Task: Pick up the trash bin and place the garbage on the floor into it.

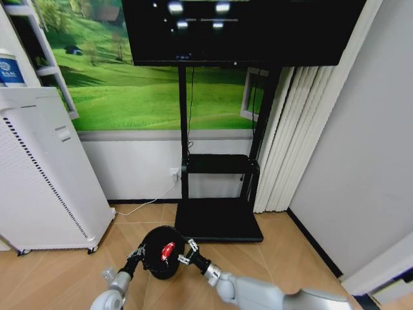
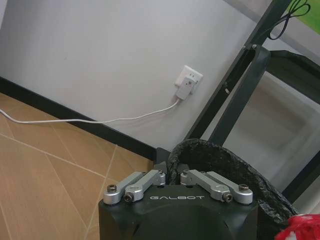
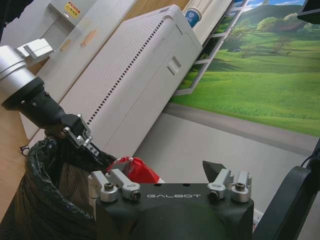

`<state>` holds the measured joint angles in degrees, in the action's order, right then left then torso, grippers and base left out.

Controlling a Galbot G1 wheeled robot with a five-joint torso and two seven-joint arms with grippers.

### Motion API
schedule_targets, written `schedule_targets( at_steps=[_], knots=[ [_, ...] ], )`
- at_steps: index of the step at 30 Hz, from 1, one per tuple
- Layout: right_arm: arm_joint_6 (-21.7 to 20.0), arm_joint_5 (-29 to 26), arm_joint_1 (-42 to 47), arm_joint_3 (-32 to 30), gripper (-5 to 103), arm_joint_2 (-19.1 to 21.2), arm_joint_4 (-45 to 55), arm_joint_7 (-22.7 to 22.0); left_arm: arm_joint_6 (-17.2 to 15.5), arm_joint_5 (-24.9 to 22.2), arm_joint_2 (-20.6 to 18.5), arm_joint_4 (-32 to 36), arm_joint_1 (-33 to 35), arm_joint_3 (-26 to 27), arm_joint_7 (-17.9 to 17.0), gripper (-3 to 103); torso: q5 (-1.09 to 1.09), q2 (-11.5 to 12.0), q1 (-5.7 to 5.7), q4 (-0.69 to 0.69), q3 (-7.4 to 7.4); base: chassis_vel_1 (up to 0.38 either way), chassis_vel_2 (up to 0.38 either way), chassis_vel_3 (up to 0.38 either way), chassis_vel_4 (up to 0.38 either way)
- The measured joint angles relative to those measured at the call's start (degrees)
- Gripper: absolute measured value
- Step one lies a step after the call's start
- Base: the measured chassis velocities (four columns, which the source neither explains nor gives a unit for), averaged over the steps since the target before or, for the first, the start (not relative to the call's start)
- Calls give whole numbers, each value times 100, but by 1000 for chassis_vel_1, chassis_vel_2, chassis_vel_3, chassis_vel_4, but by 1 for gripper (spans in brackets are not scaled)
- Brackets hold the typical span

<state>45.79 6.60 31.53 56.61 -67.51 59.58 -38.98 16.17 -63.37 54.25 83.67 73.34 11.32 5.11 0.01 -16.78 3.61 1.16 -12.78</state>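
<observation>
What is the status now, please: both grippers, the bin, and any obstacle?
Left gripper shut on trash bin rim. Right gripper open at the opposite rim. Red wrapper at the bin's mouth. TV stand base just behind.

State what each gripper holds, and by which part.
Left gripper grips the trash bin by its rim. Right gripper is open over it, beside a red wrapper.

One trash bin [image 1: 157, 253], one red wrapper [image 1: 167, 250], two end effectors [image 1: 138, 253] [image 1: 185, 253]
</observation>
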Motion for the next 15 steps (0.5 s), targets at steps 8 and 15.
schedule_targets(
  at_steps=[8, 15],
  knots=[
    [-1, 836, -91, -27, 99, -44, 86, -20, 1, 30, 64, 4, -11, 31, -32, 7, 0, 0, 0, 1, 0, 0, 0, 0, 0],
    [-1, 1251, -340, -26, 100, -110, 35, 40, 4, 76, 128, -13, 57, 113, -23, 7, 0, 0, 0, -2, 0, 0, 0, 0, 0]
  ],
)
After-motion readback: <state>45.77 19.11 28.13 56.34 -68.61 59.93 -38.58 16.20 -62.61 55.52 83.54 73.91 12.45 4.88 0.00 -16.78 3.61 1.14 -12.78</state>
